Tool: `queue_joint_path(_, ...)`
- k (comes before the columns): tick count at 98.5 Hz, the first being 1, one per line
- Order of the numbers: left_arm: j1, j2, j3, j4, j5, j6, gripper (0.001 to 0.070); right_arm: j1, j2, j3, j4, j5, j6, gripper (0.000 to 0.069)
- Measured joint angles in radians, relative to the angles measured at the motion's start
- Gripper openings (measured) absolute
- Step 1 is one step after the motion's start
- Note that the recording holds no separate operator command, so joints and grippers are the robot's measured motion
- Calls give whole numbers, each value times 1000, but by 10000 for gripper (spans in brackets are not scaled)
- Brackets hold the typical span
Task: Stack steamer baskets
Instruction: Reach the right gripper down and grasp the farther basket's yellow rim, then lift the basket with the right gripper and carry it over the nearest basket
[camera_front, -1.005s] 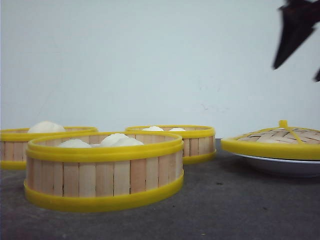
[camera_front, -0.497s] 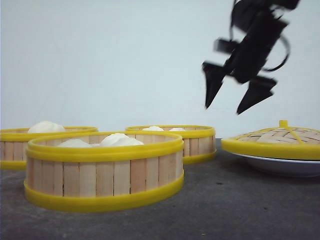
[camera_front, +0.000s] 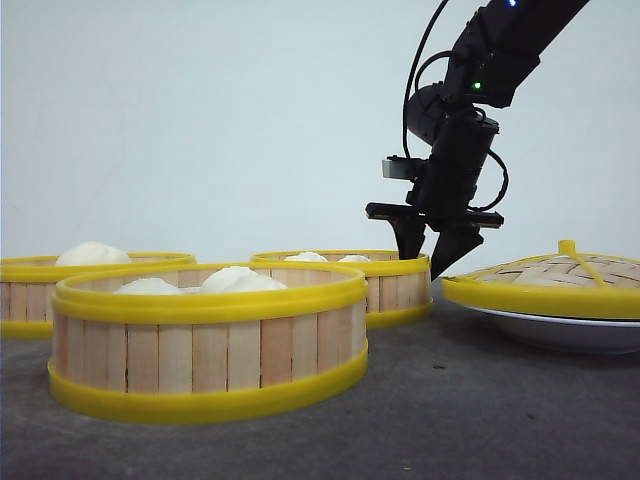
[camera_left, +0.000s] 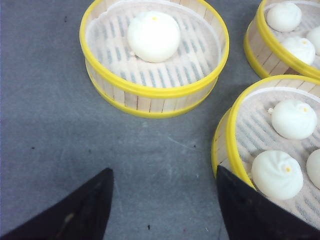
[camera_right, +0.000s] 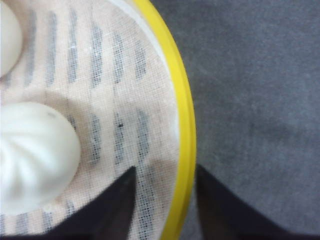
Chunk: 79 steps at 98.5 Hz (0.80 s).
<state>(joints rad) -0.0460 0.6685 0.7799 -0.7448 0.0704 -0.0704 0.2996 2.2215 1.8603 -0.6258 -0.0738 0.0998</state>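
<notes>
The leftmost round slatted yellow-rimmed steamer basket is cut off by the frame edge and partly hidden behind the nearest one.

R gripper fingers straddle the steamer basket rim, jaws apart; contact unclear. A bun sits inside on cloth liner.

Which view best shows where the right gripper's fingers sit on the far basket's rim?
Right wrist view: the right gripper straddles the far basket's yellow rim, one finger inside, one outside. The front view shows the gripper low at that basket's right edge. The left wrist view shows only that basket's corner.
</notes>
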Motion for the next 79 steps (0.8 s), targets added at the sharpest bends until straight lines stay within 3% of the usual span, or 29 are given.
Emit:
queue_joint_path(9,0,0,0,0,0,0,392,1,0,1,27,21,10,74)
queue_joint_path(18,0,0,0,0,0,0,392,1,0,5,55,26,12,28)
queue_joint_path(45,0,0,0,0,0,0,392,8,18,78,3,27,14,25)
queue_joint_path(79,0,0,0,-1,0,0,392,10,-4,389,-368,0,79,24)
